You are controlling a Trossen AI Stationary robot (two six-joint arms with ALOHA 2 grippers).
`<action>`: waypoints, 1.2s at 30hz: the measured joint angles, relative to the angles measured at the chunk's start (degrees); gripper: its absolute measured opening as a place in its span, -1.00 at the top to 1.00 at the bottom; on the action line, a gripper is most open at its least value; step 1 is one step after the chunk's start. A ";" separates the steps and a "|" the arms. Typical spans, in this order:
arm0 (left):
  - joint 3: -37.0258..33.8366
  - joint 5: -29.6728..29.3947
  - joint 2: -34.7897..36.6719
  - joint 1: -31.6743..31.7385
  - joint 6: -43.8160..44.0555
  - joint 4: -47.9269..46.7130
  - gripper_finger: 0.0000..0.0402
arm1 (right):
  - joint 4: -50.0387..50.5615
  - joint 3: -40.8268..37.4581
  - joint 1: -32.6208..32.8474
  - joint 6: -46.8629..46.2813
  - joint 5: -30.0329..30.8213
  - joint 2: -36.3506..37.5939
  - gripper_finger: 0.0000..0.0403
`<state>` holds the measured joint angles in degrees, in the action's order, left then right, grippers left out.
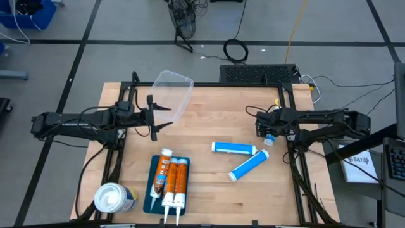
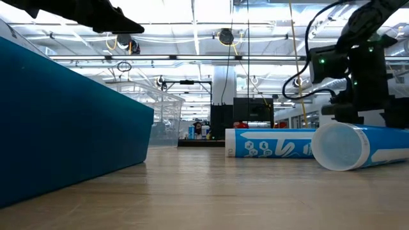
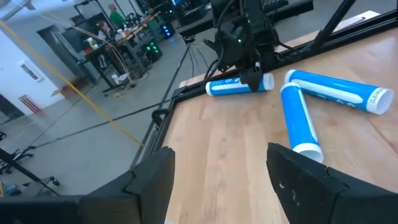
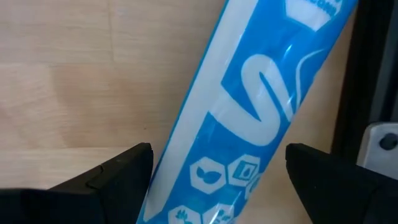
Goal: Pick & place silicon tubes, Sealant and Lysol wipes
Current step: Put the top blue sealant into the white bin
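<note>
Fat wipes can (image 1: 114,198), white lid, near left on tabletop (image 1: 209,183), left end effector (image 1: 154,118) released, right end effector (image 4: 214,168) spread wide above blue tube (image 4: 249,118)

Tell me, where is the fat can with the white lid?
In the high view, the Lysol wipes stand at the table's near left corner, beside the blue tray of sealant tubes.

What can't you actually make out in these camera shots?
- Lysol wipes: the high view shows mostly the lid; the label can't be read.
- Blue tube: cut off by the right wrist picture's edges.
- Blue tray: in the low view its wall hides the contents.
- Blue tubes' print: too small in the high view.
</note>
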<state>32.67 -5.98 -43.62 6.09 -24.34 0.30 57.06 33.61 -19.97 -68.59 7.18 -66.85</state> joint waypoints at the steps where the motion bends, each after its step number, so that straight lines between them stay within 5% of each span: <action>1: 0.00 -0.02 0.00 0.00 0.00 0.00 -0.26 | -0.26 -0.18 0.00 0.02 0.00 -0.02 -0.71; 17: 0.00 0.04 0.00 0.00 0.02 1.47 -0.27 | -15.58 -6.97 0.17 -1.01 5.16 0.13 -0.71; 36: 0.00 0.09 0.00 0.00 0.04 1.46 -0.27 | -20.41 -8.33 0.20 1.07 11.07 0.07 -0.71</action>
<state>32.67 -5.89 -43.62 6.09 -24.29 1.76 36.65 25.28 -19.77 -67.52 18.25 -66.78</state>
